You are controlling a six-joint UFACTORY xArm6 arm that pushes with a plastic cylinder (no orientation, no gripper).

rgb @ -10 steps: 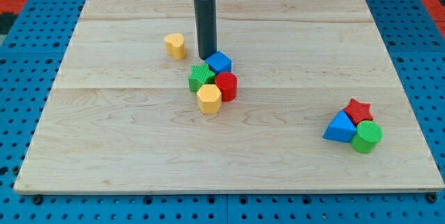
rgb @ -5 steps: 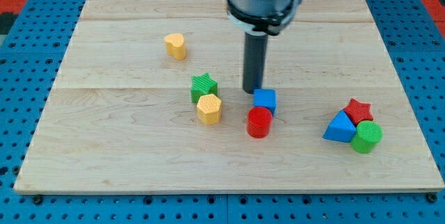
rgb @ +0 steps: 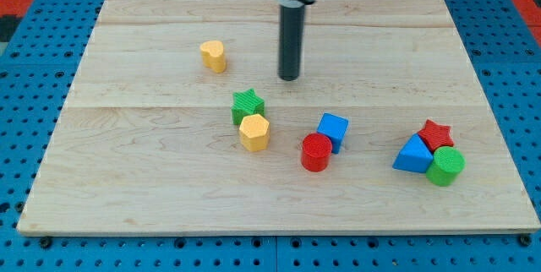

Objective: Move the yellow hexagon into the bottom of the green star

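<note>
near the middle of the wooden board (rgb: pixel 152 187), toward the view's top, my tip (rgb: pixel 290 78) rests on bare wood, touching no block. this arm carries no gripper, only the dark rod, so nothing is spread or pinched. toward the view's bottom left of the tip stands the green star (rgb: pixel 247 105), and the yellow hexagon (rgb: pixel 254 132) sits just below it, touching or almost touching the star's lower edge, slightly toward the view's right. toward the view's bottom right of the tip, a blue cube (rgb: pixel 333 130) and a red cylinder (rgb: pixel 317 151) sit close together, the cylinder at the cube's lower left. to the view's left of the tip, a little higher, a small yellow block (rgb: pixel 213 55) stands alone; its exact shape is hard to tell. well apart, near the view's right edge of the board, a red star (rgb: pixel 436 133), a blue triangle (rgb: pixel 412 155) and a green cylinder (rgb: pixel 445 166) huddle in one cluster, touching each other.
</note>
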